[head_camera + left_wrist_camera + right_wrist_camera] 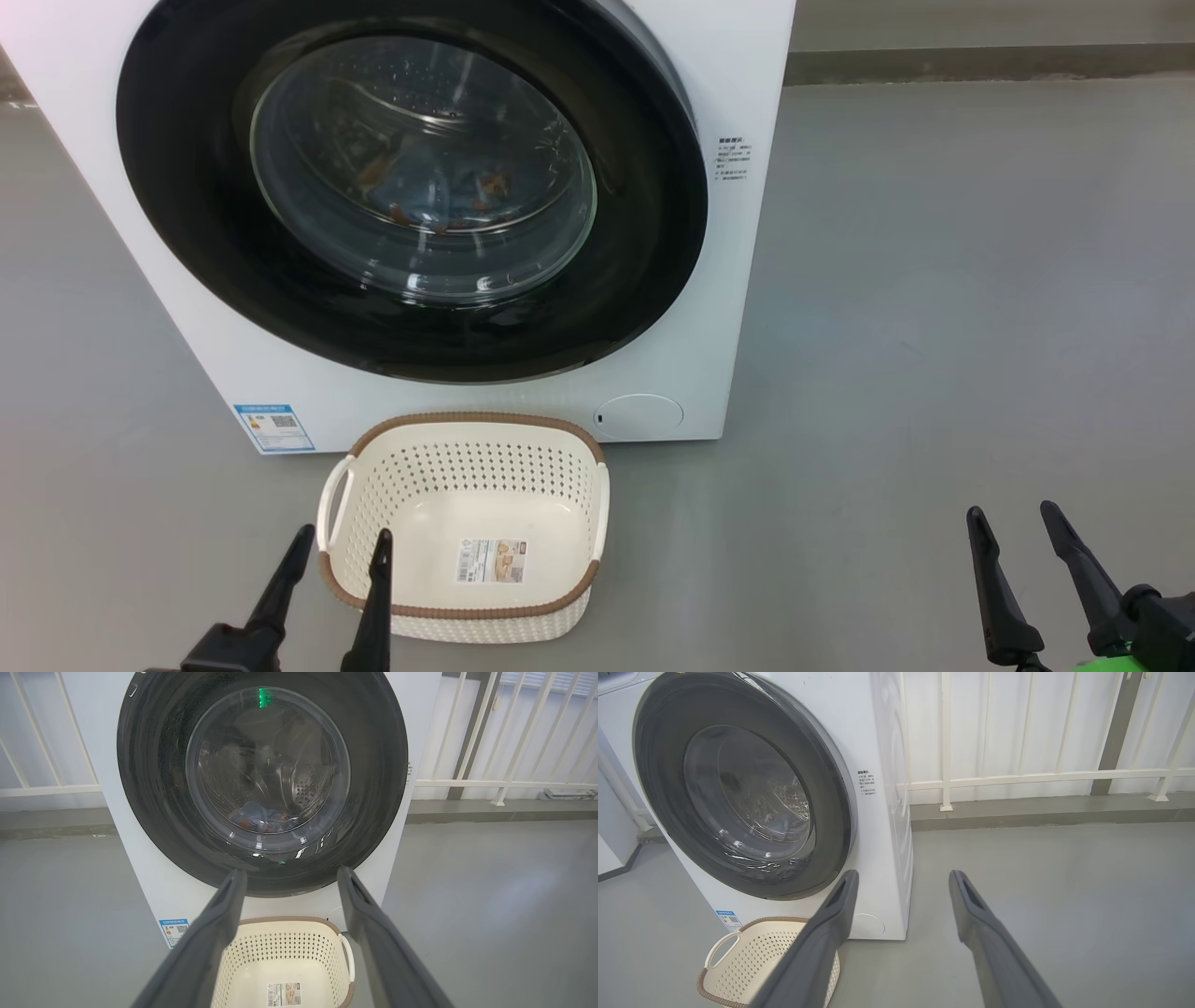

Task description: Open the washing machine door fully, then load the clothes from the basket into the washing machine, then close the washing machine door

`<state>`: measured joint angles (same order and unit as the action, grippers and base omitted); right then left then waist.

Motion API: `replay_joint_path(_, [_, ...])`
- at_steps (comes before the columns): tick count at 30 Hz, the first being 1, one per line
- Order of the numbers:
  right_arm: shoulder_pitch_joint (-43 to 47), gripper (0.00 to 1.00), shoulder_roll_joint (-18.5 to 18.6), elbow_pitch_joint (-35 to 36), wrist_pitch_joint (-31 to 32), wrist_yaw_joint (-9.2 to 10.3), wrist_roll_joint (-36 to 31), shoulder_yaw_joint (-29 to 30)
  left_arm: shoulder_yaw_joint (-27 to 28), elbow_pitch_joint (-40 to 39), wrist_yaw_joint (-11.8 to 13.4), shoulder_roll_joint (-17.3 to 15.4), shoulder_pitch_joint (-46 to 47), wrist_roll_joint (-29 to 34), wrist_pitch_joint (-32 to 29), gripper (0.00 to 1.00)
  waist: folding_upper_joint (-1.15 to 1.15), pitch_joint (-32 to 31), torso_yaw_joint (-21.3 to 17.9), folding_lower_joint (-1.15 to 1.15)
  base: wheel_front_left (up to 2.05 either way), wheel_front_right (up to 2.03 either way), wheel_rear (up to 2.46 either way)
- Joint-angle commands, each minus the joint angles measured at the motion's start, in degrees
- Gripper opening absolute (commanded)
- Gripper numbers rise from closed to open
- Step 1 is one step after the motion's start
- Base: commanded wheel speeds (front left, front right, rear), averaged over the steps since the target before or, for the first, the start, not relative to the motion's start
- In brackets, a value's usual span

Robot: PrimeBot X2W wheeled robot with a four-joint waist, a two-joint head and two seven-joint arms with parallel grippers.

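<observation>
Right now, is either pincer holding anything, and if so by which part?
Nothing is held: the left pincer and the right pincer are both open, gripping nothing.

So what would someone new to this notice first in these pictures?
The big glossy black door, shut on the white washer, with blue and orange clothes dim behind its glass. Right before it on the grey floor stands a cream basket, empty. The left end effector stands open by the basket, the right end effector open at the head view's lower right.
</observation>
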<state>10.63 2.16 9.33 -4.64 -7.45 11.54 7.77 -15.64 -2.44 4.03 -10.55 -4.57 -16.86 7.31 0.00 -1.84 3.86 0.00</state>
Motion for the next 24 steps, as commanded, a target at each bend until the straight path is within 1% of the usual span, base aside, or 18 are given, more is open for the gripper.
replay_joint_path(1, [-1.27,1.0,0.72,1.41,-0.49,-0.03,0.91,-1.6,1.74,-1.9,0.57,-0.77,1.13,-0.41,0.34,1.0,0.0,-0.01,0.01,0.0,0.0,0.0,0.0])
replay_joint_path(5, [-1.18,1.0,0.72,1.57,-0.33,-0.03,0.9,-1.43,1.51,-1.8,0.66,-0.77,1.14,-0.5,0.42,1.0,0.0,0.02,0.1,0.0,0.0,0.0,0.0])
replay_joint_path(6, [0.0,0.0,0.0,0.0,0.01,0.0,0.0,0.03,-0.38,0.01,0.32,-0.04,0.0,-0.12,0.02,0.0,0.0,0.02,0.1,0.0,0.0,0.0,0.0])
replay_joint_path(9, [0.02,0.0,-0.35,-2.36,0.04,0.0,-0.03,0.02,-0.91,1.51,0.3,0.57,-0.46,-0.19,-0.02,0.0,0.0,0.02,0.1,0.0,0.0,0.0,0.0])
replay_joint_path(12, [-0.24,0.0,-0.34,-2.99,0.17,0.0,1.72,-0.1,-0.65,1.75,0.14,0.75,-0.48,-1.84,-0.16,0.0,0.0,0.06,0.02,0.01,0.0,0.0,0.0])
replay_joint_path(16, [-0.72,0.0,-0.2,-3.59,0.47,0.0,4.44,-0.25,-0.05,2.12,-0.22,0.81,-0.2,-4.45,-0.48,0.0,0.0,0.0,-0.12,0.13,0.0,0.0,0.0])
replay_joint_path(20, [-1.28,0.0,-0.07,-4.32,0.74,0.0,7.12,-0.4,0.52,2.68,-0.59,0.9,0.19,-7.02,-0.79,0.0,0.0,0.15,-0.24,0.02,0.0,0.0,0.0])
replay_joint_path(24, [-1.88,0.0,0.04,-5.03,1.02,0.0,9.79,-0.54,1.09,3.28,-1.0,1.0,0.63,-9.57,-1.1,0.0,0.0,0.25,-0.37,0.01,0.0,0.0,0.0])
